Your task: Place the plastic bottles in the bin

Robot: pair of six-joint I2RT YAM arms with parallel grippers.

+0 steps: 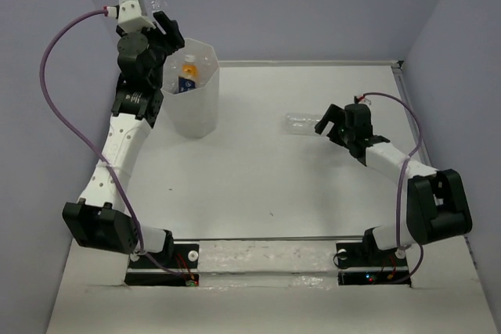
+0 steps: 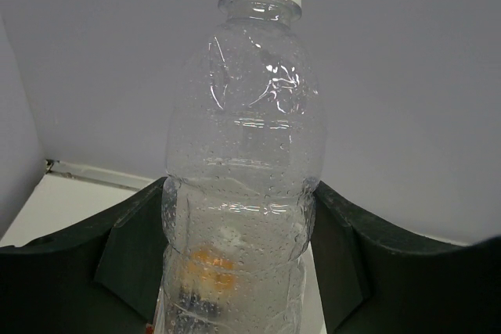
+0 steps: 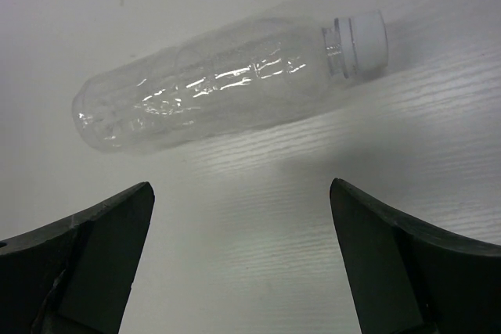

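As right claw (image 3: 240, 187) gapes, bottle (image 3: 227, 84) lies ahead, untouched

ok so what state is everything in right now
left gripper: shut on raised clear bottle
raised clear bottle: capped, cap up, not yet in the bin
right gripper: open, empty
table clear bottle: lying on its side, capped, untouched
orange bottle: inside the bin
bin: upright, open-topped

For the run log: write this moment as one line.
left fingers: shut on clear bottle, raised near bin | right fingers: open, facing lying bottle | bin: holds orange bottle
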